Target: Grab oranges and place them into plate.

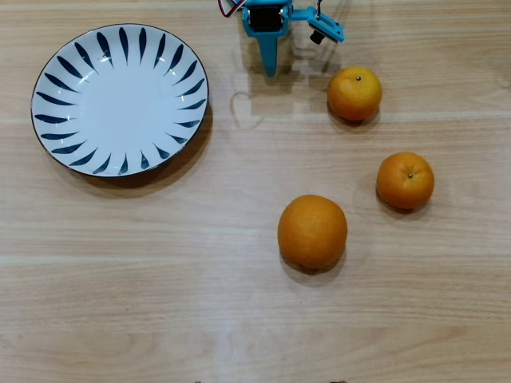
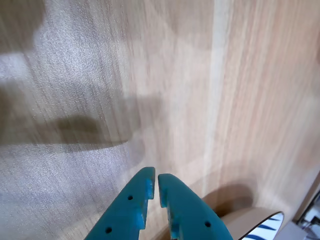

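- The end effector (image 2: pixel 154 189), made of teal plastic, enters the wrist view from the bottom edge; its two fingers sit almost together with only a thin slit between the tips, and nothing is held between them.
- In the overhead view the same end effector (image 1: pixel 270 64) shows at the top edge, right of the middle, pointing down over bare wood.
- The plate (image 1: pixel 56 144), white with dark blue leaf strokes round the rim, lies at the upper left of the overhead view, with no fruit on it.
- In the wrist view only a sliver of the plate's rim (image 2: pixel 267 225) shows at the bottom right corner.
- A small orange (image 1: pixel 354 93) with a green stem dot sits on the counter (image 1: pixel 160 271) just right of the end effector in the overhead view, apart from it.
- A second small orange (image 1: pixel 406 181), also with a stem dot, lies lower and further right, apart from the first.
- The large orange (image 1: pixel 312 231) rests near the centre of the overhead view, below and left of the two smaller ones, touching neither.
- All three oranges lie well apart from the plate.
- The counter is pale wood with grain running across the overhead view.
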Action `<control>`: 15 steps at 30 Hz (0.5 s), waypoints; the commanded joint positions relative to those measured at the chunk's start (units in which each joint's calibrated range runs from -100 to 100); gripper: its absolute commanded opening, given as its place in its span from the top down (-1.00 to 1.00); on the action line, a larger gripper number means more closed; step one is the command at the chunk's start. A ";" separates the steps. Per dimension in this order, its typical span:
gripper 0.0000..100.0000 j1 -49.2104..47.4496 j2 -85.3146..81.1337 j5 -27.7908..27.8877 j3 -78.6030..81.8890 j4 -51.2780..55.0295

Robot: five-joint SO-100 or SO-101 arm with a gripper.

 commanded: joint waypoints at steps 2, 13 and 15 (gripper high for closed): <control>0.96 0.55 -0.51 -0.12 0.09 -0.52; 0.96 0.30 -0.51 -0.12 0.09 -0.52; 0.96 0.38 -0.51 -0.12 0.09 -0.52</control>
